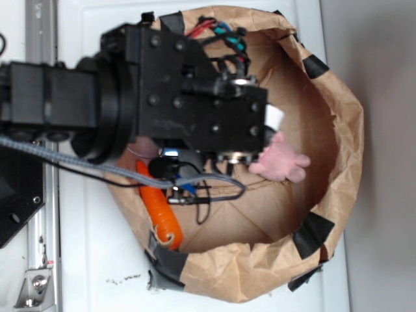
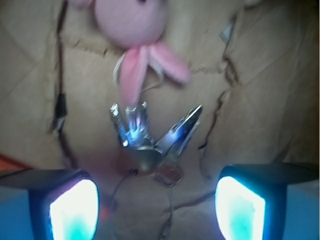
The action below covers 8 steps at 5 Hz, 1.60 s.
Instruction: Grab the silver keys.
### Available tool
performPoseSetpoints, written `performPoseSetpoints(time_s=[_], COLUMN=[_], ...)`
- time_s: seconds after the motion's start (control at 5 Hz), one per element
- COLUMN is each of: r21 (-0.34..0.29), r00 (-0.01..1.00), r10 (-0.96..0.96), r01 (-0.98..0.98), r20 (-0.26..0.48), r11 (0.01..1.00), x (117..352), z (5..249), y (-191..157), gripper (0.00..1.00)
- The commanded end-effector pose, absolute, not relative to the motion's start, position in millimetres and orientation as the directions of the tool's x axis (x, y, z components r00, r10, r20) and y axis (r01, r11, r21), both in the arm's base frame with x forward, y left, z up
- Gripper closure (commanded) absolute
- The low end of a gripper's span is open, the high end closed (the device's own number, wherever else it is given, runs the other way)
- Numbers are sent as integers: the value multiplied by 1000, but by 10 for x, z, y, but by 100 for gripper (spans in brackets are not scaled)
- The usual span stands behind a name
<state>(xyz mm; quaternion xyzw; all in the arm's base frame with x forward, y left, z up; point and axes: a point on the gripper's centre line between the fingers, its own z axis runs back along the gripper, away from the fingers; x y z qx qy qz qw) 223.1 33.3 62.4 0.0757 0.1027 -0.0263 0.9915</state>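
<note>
Brown paper bag (image 1: 338, 214), rim rolled down and patched with black tape, lying on a white desk (image 1: 91, 260); contents listed by size. Robot arm filling the bag's mouth in the exterior view, gripper (image 2: 157, 205) seen only from the wrist — jaws apart, two pads glowing cyan at the lower corners, nothing between them. Orange carrot toy (image 1: 162, 208) against the bag's near wall, shown whole in the exterior view only. Pink bunny (image 2: 137, 30) on the bag floor, ears trailing toward the keys. Silver keys (image 2: 150, 135) fanned flat on the paper, just ahead of the open jaws and roughly centred between them; hidden under the arm in the exterior view. Risks, as judged: flat blades lying flush with soft paper — pads likely to skate over or pinch the bag floor instead; bunny ear very close to the keys, easily caught in the same closure; thin ring liable to slip loose.
</note>
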Motion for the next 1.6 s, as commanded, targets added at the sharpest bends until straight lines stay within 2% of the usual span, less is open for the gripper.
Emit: performPoseSetpoints(time_s=[0.0,0.4,0.6,0.8,1.0,1.4], r21=[134,117,137,136,129,156], r00=[981,971,959,957,957,964], r10=[-98,-154,-193,-213,-207,-203], r01=[121,177,224,242,236,229], r20=[-167,-182,-206,-199,-201,-170], r11=[984,977,965,961,963,961], x=[2170,2054,1956,1930,1970,2056], z=[735,641,520,448,379,203], y=[260,170,143,164,196,280], gripper=[0,0,0,0,0,0])
